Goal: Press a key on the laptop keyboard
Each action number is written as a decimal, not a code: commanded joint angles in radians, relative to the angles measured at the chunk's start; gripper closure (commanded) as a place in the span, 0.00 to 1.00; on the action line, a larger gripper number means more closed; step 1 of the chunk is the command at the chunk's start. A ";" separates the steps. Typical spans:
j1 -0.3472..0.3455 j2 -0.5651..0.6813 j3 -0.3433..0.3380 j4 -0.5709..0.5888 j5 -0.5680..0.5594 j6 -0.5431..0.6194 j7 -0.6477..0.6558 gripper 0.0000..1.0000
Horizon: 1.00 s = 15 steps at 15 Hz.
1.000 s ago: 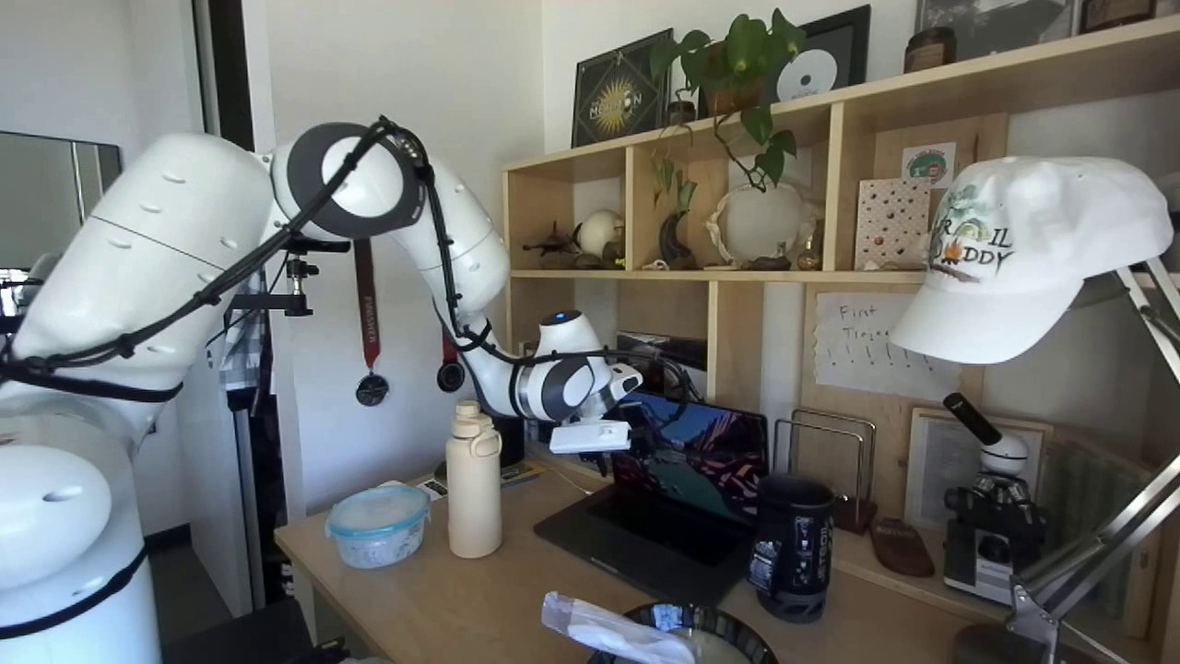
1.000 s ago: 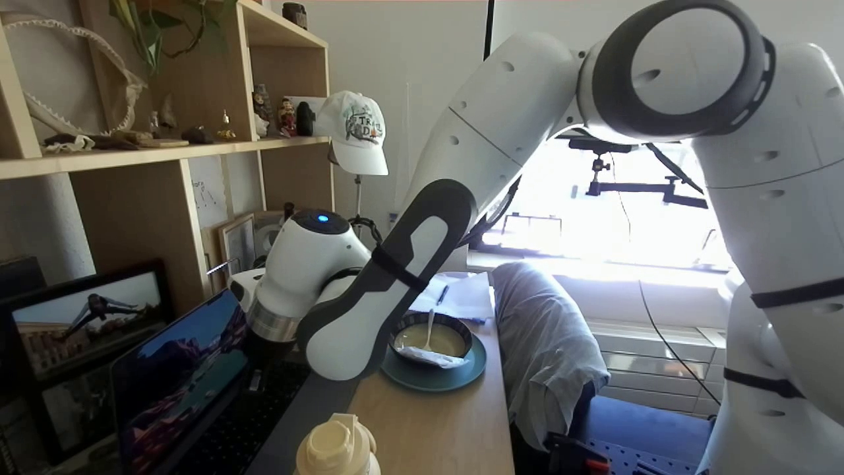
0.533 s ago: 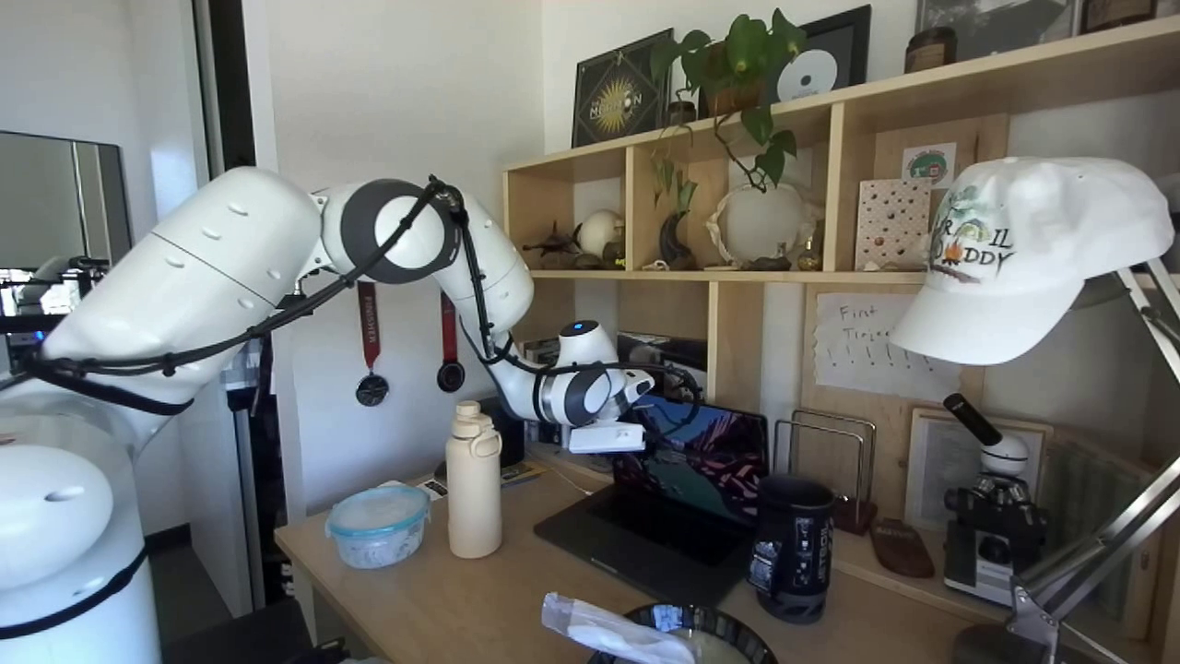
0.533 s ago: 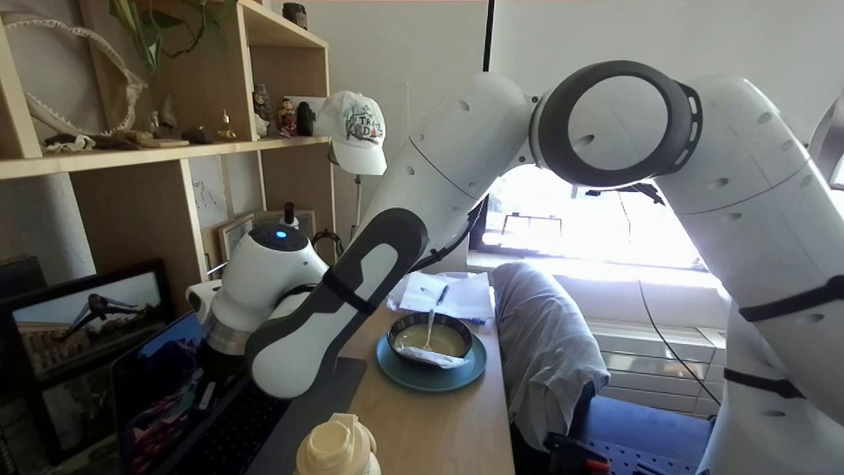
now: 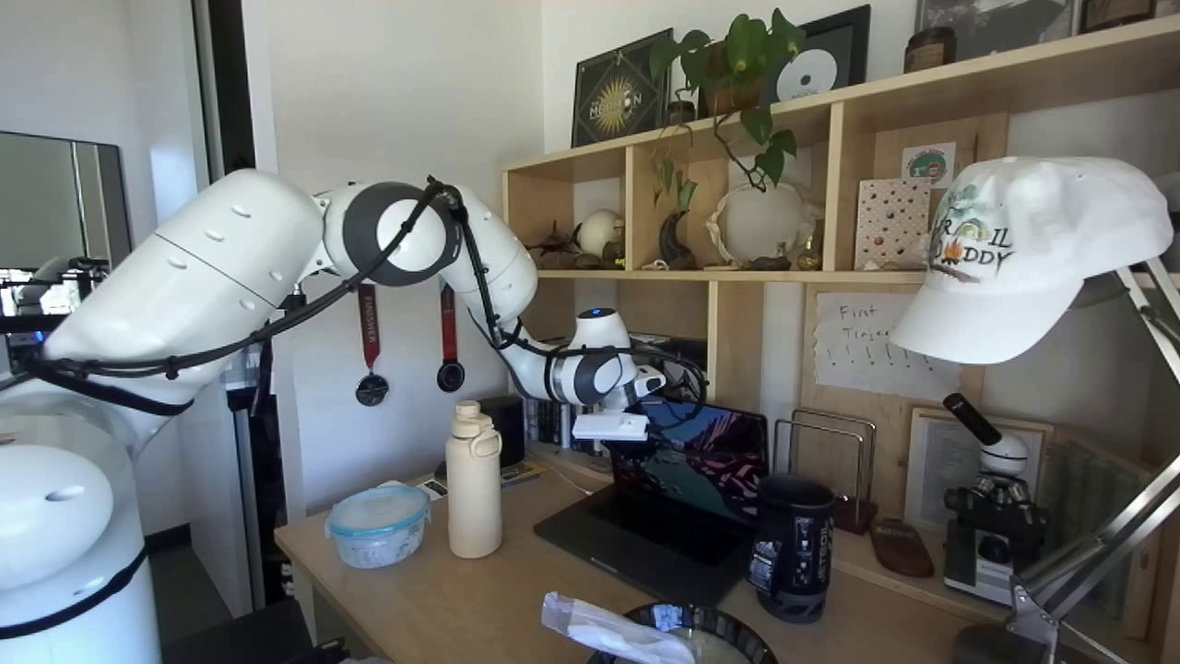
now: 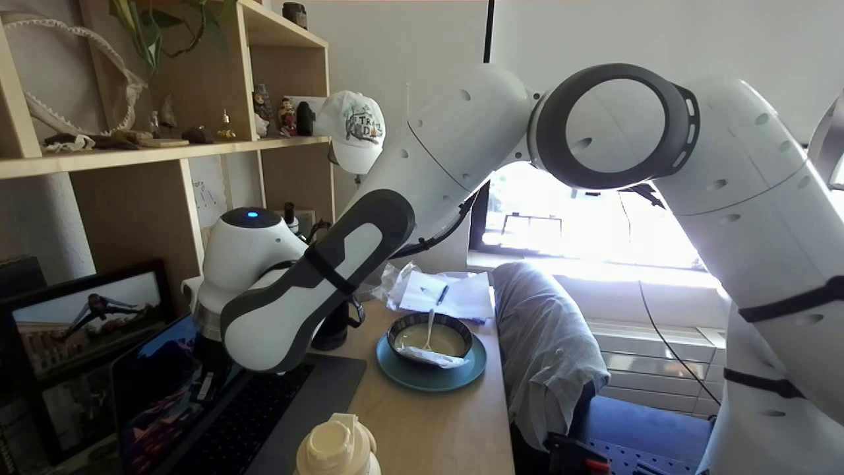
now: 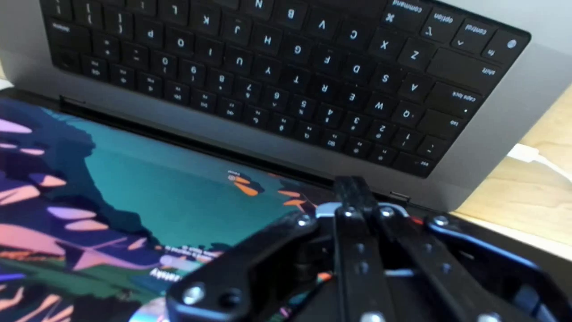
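Laptop keyboard: on wooden surface, below lit screen, between cream bottle and dark mug. Black fingers: pressed together, gripping nothing, raised near screen, apart from keyboard. Wrist view: keyboard appears upside down across top, tips overlapping hinge near esc key.

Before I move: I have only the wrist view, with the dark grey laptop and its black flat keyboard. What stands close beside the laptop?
Observer: A dark cylindrical mug with pale printing, close by one end of the laptop.
Operator: Anything near its other end?
Observer: A tall cream bottle, upright on the pale wooden desk.
Operator: Does the white robot arm show any light?
Observer: Yes, a blue light on top of its wrist, in both exterior views.
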 commanded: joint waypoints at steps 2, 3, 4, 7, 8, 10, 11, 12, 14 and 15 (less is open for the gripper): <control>0.002 -0.018 -0.004 0.002 0.045 -0.106 0.041 1.00; 0.003 -0.021 -0.007 -0.002 0.048 -0.120 0.049 1.00; 0.005 -0.023 -0.011 -0.004 0.049 -0.136 0.058 1.00; 0.010 -0.025 -0.023 -0.006 0.046 -0.179 0.089 1.00; 0.010 -0.024 -0.023 -0.004 0.047 -0.191 0.091 1.00; 0.011 -0.019 -0.028 0.000 0.047 -0.215 0.104 1.00; 0.017 -0.018 -0.036 0.001 0.040 -0.232 0.114 1.00; 0.020 -0.016 -0.040 0.003 0.039 -0.249 0.124 1.00; 0.019 -0.012 -0.042 0.004 0.040 -0.273 0.127 1.00; 0.019 -0.010 -0.042 0.003 0.040 -0.279 0.128 1.00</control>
